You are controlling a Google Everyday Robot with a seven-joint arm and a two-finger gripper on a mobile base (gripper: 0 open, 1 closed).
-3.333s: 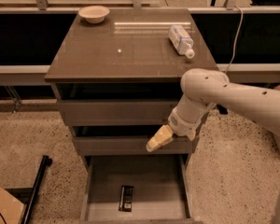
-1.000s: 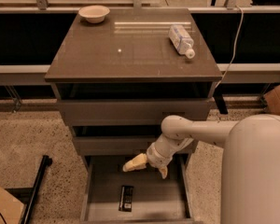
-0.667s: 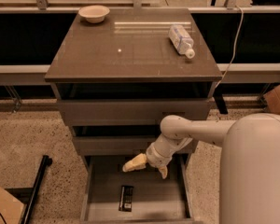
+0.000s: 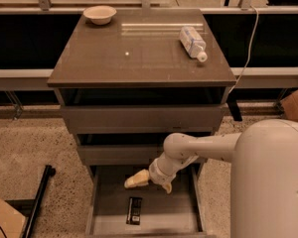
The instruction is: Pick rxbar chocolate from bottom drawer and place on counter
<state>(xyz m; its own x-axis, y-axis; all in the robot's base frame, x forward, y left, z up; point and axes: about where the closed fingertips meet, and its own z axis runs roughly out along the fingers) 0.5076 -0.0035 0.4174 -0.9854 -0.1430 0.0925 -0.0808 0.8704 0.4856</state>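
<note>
Down in the bottom drawer [image 4: 171,213], the lowest and furthest pulled of the three grey-brown ones, the small flat rxbar chocolate [image 4: 134,210] lies in its dark wrapper on the plain floor. It sits towards the front-left, lengthwise front to back, apart from the drawer walls.

The robot's white arm reaches in from the right, and its gripper [image 4: 151,184] hangs over the back half of the drawer, just behind the bar and a little to its right, not touching it. The pale jaws look spread apart with nothing between them.

I'd guess the bar weighs next to nothing and is fairly stiff for its thinness, though the wrapper is likely slick and may crinkle or slide under a push. Lying flat, it leaves little to get under, so the sensible hold seems to be across its narrow width near the middle, coming straight down with one jaw on each long edge. A grip at one end could make it pivot or slip away.

Up on the glossy grey-brown square top surface [image 4: 139,53] there is a shallow cream bowl [image 4: 100,14] at the back left and a clear plastic bottle [image 4: 193,42] lying on its side at the right.
</note>
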